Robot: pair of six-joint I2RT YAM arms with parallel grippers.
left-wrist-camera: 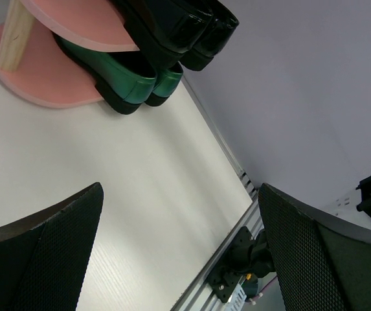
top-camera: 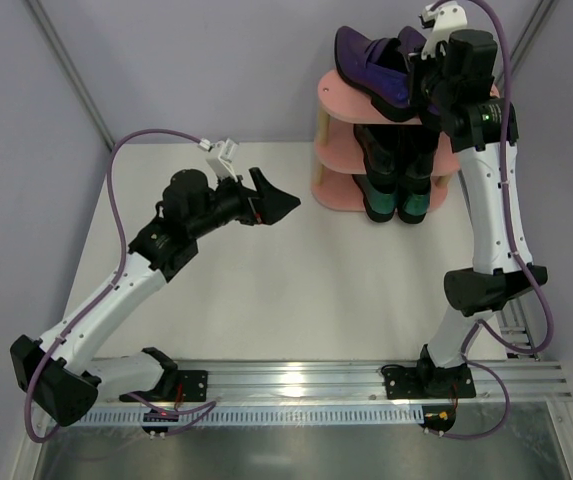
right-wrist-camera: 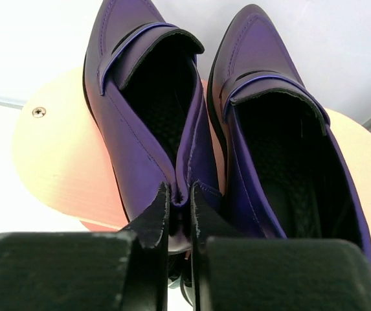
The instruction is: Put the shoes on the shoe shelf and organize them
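Note:
The pink shoe shelf (top-camera: 334, 190) stands at the table's far right. Two purple shoes (top-camera: 371, 65) lie on its top board (right-wrist-camera: 56, 162), toes pointing away from my right wrist camera. My right gripper (right-wrist-camera: 180, 201) is shut on the heel wall of the left purple shoe (right-wrist-camera: 140, 110); the other purple shoe (right-wrist-camera: 282, 142) lies touching beside it. Black shoes (left-wrist-camera: 185, 26) sit on the middle tier and green shoes (left-wrist-camera: 123, 74) on the bottom tier. My left gripper (top-camera: 281, 205) is open and empty above the table, left of the shelf.
A metal rail (top-camera: 296, 380) runs along the table's near edge, with my right arm's base (left-wrist-camera: 243, 259) on it. Grey walls close in behind and to both sides. A wooden post (left-wrist-camera: 10, 35) of the shelf shows in the left wrist view.

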